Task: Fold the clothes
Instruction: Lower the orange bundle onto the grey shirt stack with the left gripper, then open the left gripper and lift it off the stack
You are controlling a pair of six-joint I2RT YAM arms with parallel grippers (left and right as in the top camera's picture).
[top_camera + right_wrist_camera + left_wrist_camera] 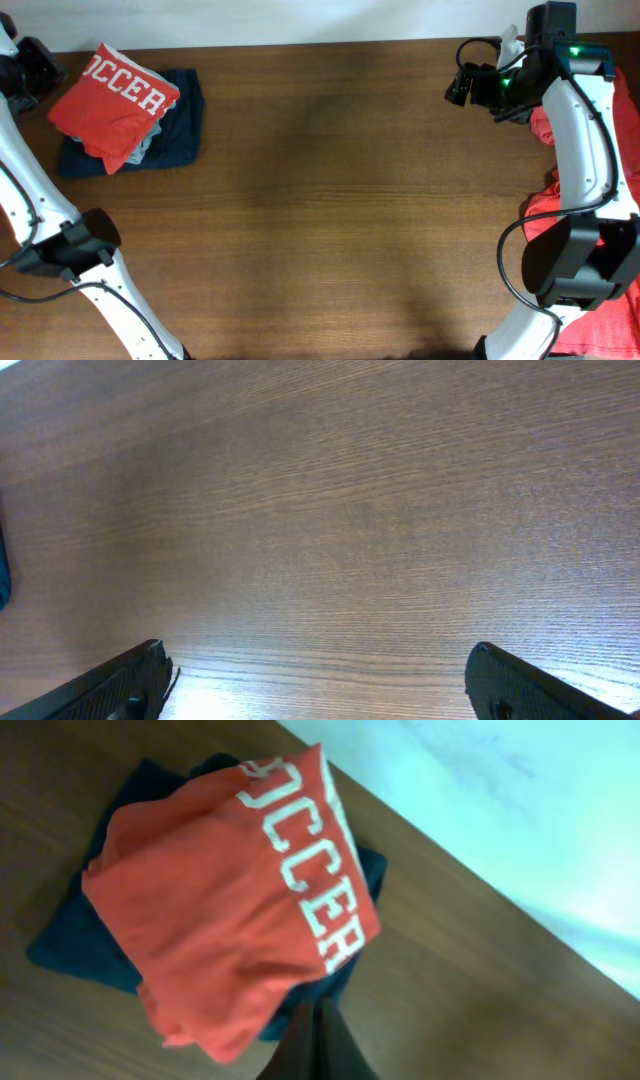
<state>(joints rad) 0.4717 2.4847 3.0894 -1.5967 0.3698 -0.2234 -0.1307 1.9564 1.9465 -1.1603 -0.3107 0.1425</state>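
A dark brown wooden table (330, 200) is seen from above, with a white robot arm at each side.

At the far left corner, we see a folded T-shirt (115, 105), orange-red with large white block letters reading "OCCER" along one edge. It lies on top of a folded navy garment (185, 130), whose edges stick out around it, mostly on the right and near sides.

The left gripper (318, 1032) is near this stack, on its left side. In the left wrist view, its two dark fingers are pressed together with nothing between them. Their tips point towards the stack's nearest edge, and we cannot tell whether they touch the cloth.

On the right edge of the table lies a loose pile of red clothes (605, 330), partly hidden beneath the right arm and its base.

The right gripper (318, 655) is at the far right of the table, well apart from the folded stack. Its fingers (110, 690) are spread wide, one at each lower corner of the right wrist view. Only bare wood grain shows between them, and they hold nothing.
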